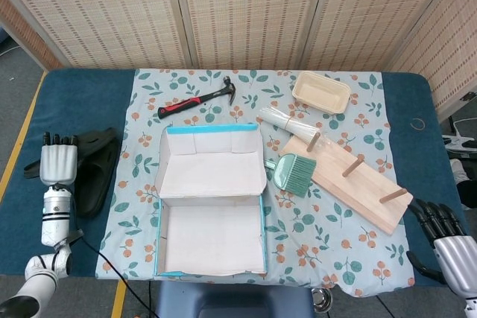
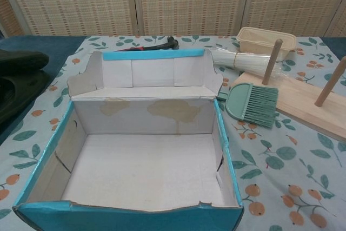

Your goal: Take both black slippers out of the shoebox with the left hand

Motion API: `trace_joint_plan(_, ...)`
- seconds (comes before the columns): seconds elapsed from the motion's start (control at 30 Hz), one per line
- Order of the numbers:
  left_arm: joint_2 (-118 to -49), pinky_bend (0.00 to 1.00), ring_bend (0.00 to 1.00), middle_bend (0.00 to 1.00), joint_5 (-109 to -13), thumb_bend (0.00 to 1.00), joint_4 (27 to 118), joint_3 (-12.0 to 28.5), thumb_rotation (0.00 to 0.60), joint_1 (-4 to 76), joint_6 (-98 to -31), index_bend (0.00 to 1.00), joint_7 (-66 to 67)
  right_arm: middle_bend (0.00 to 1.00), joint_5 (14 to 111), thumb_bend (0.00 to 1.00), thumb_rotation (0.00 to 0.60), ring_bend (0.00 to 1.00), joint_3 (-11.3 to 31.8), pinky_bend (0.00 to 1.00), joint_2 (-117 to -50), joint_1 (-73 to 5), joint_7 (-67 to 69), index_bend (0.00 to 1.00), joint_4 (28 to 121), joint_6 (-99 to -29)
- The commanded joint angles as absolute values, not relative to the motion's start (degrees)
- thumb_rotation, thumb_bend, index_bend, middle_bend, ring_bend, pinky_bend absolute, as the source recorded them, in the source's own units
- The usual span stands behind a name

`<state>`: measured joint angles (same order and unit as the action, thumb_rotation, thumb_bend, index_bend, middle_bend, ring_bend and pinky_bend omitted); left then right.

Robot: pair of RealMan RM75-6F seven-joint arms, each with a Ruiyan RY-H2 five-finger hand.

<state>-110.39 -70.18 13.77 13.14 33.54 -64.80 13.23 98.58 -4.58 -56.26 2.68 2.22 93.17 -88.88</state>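
The shoebox [image 1: 159,229] stands open at the middle of the table, and its inside [image 2: 146,114] holds nothing. At the far left, on the blue cloth, my left hand [image 1: 58,163] has let go of one black slipper [image 1: 100,141] on top of the other black slipper [image 1: 95,184], which lies flat. The chest view shows the upper slipper [image 2: 21,60] over the lying one [image 2: 13,93]; the hand itself is out of that frame. My right hand [image 1: 446,247] hangs off the table's near right corner with fingers apart and nothing in it.
A red-handled hammer [image 1: 197,99] lies behind the box. To the right are a beige tray [image 1: 321,91], a bundle of white sticks [image 1: 287,118], a green brush [image 1: 292,173] and a wooden peg board [image 1: 358,184].
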Motion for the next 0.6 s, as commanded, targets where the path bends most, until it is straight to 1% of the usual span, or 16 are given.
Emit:
trace_joint_plan(0.03,-113.8,0.16,0.00,0.00,-67.9,0.47,10.4,15.6,0.600,35.1,-60.8,0.00,8.6,0.00,97.8,0.25,0.539,0.00,-4.4,0.00,-56.8,2.2,1.0,0.00,93.6,-87.7)
trace_joint_plan(0.17,-113.8,0.12,0.00,0.00,-68.3,0.41,12.3,15.8,0.600,34.8,-60.8,0.00,2.8,0.00,97.4,0.25,0.539,0.00,-4.4,0.00,-57.0,1.8,0.1,0.00,94.1,-86.8)
trace_joint_plan(0.33,-112.2,0.10,0.00,0.00,-70.1,0.38,18.5,15.1,0.600,33.8,-65.1,0.00,-3.1,0.00,97.8,0.25,0.539,0.00,-4.6,0.00,-56.8,2.1,0.3,0.00,94.5,-87.6)
trace_joint_plan(0.43,-109.4,0.10,0.00,0.00,-71.5,0.38,25.8,14.4,0.600,32.1,-69.2,0.00,-4.1,0.00,98.2,0.25,0.539,0.00,-4.8,0.00,-56.6,2.3,0.6,0.00,94.5,-88.2)
trace_joint_plan(0.5,-105.9,0.10,0.00,0.00,-72.6,0.38,33.9,13.7,0.600,30.4,-72.0,0.00,-3.5,0.00,98.6,0.25,0.539,0.00,-5.0,0.00,-56.4,2.4,1.0,0.00,94.5,-88.6)
trace_joint_plan(0.53,-104.5,0.10,0.00,0.00,-72.9,0.38,36.8,13.5,0.600,29.7,-72.7,0.00,-3.0,0.00,98.7,0.25,0.539,0.00,-5.0,0.00,-56.3,2.5,1.0,0.00,94.5,-88.7)
trace_joint_plan(0.6,-103.2,0.10,0.00,0.00,-73.0,0.38,39.7,13.3,0.600,29.1,-73.1,0.00,-2.3,0.00,98.8,0.25,0.539,0.00,-5.1,0.00,-56.3,2.5,1.1,0.00,94.5,-88.8)
